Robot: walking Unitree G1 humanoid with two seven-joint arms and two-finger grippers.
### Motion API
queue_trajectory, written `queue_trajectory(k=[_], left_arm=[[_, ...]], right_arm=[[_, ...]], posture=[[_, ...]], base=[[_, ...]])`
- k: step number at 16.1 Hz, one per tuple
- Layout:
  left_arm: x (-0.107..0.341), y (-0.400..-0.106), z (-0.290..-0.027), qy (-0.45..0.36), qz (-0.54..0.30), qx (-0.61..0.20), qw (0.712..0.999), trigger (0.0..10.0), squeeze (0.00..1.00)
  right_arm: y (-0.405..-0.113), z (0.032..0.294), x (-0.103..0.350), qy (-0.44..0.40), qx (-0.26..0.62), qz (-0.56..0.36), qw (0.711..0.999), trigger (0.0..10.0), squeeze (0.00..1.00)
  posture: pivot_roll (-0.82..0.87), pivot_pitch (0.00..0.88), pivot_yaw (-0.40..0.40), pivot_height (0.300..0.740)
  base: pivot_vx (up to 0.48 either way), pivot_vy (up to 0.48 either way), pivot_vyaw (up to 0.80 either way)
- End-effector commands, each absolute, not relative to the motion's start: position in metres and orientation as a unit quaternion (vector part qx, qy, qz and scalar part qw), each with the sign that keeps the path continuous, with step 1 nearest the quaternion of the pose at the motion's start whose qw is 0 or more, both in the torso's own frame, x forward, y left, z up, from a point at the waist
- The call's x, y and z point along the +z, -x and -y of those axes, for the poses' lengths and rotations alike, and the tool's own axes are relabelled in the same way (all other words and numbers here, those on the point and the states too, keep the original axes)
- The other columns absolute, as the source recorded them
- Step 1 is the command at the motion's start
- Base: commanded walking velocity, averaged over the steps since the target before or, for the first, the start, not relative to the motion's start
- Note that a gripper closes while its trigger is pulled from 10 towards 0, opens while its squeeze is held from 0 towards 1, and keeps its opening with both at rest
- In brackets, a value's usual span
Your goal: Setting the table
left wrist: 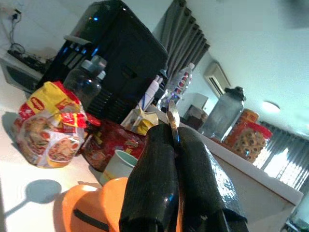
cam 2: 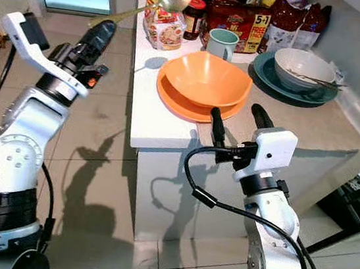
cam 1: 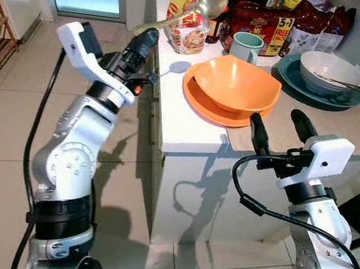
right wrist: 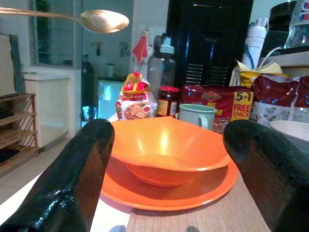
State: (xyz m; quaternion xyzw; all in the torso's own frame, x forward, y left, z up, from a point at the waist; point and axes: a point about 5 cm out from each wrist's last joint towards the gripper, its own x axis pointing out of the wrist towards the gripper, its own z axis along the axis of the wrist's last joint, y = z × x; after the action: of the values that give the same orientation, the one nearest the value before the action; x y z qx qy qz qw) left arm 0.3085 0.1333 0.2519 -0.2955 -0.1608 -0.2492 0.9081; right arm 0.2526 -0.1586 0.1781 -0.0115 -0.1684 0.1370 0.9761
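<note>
A: What is already set?
B: An orange bowl sits on an orange plate at the counter's edge.

A: What remains?
B: The left gripper, fingers pinching a gold spoon, holds it aloft; the right gripper waits spread, empty.

Raising left gripper high, fingers pressing together on the spoon handle; holding right gripper lower, level, fingers spreading wide apart.
</note>
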Motion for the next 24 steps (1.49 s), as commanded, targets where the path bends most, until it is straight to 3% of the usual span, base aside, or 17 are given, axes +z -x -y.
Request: queue_trajectory(k=[1, 8, 13, 16, 17, 18, 20, 24], left_arm=[[0.254, -0.308, -0.129, 0.286, 0.163, -0.25, 0.911, 0.0, 0.0], [0.254, -0.312, -0.124, 0.277, 0.152, -0.256, 0.914, 0.0, 0.0], [0.245, -0.317, -0.12, 0.24, 0.125, -0.241, 0.932, 0.0, 0.0], [0.238, -0.304, -0.118, 0.187, 0.134, -0.255, 0.939, 0.0, 0.0], [0.236, -0.296, -0.12, 0.187, 0.144, -0.26, 0.936, 3.3, 0.0], [0.236, -0.29, -0.121, 0.184, 0.152, -0.262, 0.935, 10.0, 0.0], [0.241, -0.282, -0.121, 0.172, 0.182, -0.269, 0.93, 10.0, 0.0], [0.225, -0.277, -0.115, 0.137, 0.156, -0.28, 0.937, 10.0, 0.0]], right_arm=[[-0.255, 0.161, 0.18, 0.007, 0.129, 0.166, 0.978, 10.0, 0.0], [-0.255, 0.157, 0.172, -0.005, 0.12, 0.16, 0.98, 10.0, 0.0], [-0.255, 0.16, 0.166, 0.003, 0.114, 0.139, 0.984, 10.0, 0.0], [-0.251, 0.162, 0.165, 0.006, 0.107, 0.144, 0.984, 10.0, 0.0], [-0.248, 0.161, 0.166, 0.004, 0.108, 0.149, 0.983, 10.0, 0.0], [-0.247, 0.161, 0.166, 0.003, 0.109, 0.15, 0.983, 10.0, 0.0], [-0.246, 0.16, 0.165, 0.004, 0.111, 0.148, 0.983, 10.0, 0.0], [-0.247, 0.158, 0.162, 0.013, 0.113, 0.14, 0.984, 10.0, 0.0]], posture=[[0.0, 0.002, -0.039, 0.74], [0.04, 0.0, -0.03, 0.74], [0.04, 0.004, -0.026, 0.74], [0.04, 0.006, -0.02, 0.74], [0.04, 0.008, -0.02, 0.74], [0.04, 0.01, -0.025, 0.74], [0.04, 0.01, -0.033, 0.74], [0.04, 0.01, -0.036, 0.74]], base=[[0.0, 0.0, 0.0], [0.0, 0.0, 0.0], [0.0, 0.0, 0.0], [0.0, 0.0, 0.0], [0.0, 0.0, 0.0], [0.0, 0.0, 0.0], [0.0, 0.0, 0.0], [0.0, -0.157, 0.0]])
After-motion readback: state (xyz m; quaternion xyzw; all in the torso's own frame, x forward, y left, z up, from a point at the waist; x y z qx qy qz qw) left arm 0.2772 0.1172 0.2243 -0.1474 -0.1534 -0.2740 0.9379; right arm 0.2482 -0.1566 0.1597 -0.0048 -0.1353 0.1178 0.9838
